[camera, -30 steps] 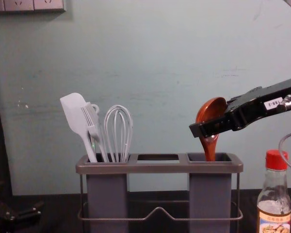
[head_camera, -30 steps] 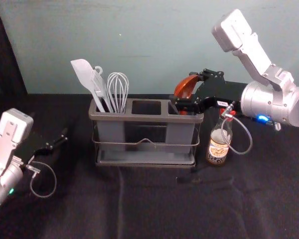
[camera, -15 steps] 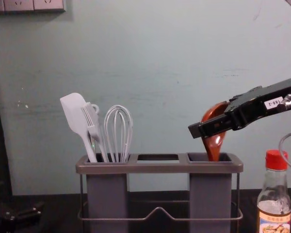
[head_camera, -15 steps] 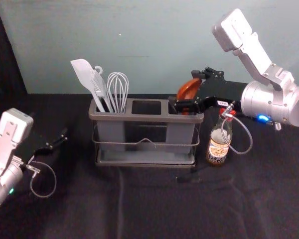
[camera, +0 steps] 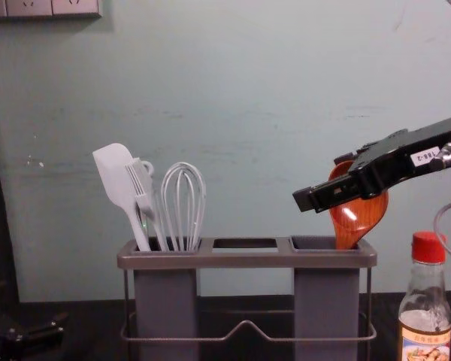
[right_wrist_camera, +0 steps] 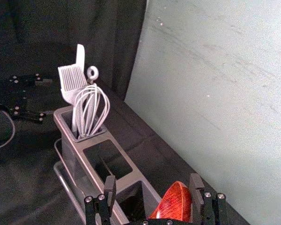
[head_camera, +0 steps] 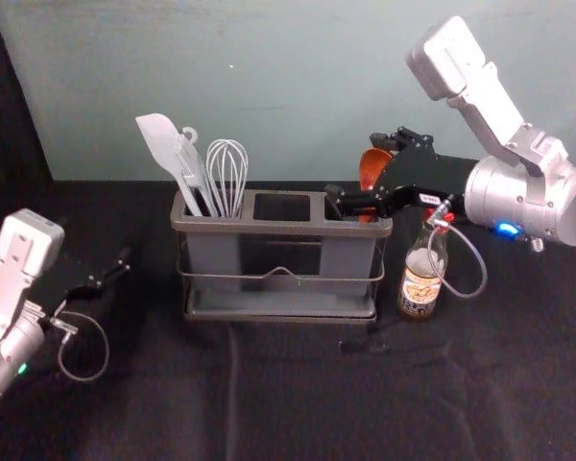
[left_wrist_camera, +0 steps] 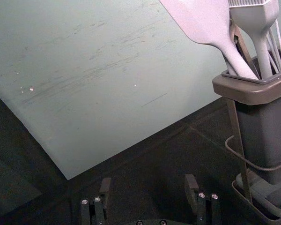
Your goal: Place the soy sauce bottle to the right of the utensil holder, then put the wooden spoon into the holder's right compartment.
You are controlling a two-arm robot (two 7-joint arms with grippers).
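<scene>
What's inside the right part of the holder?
The wooden spoon! Its handle goes down inside, and its round end pokes out. The compartment's walls hide the handle's bottom and anything else there. The right claw is open around the spoon's top; the left claw is off left.

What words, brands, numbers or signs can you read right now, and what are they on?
"188-2", as best I can tell: white sticker on the right claw.
Soy sauce bottle: printed characters on its label, too small to read.
I can make out no other text.
</scene>
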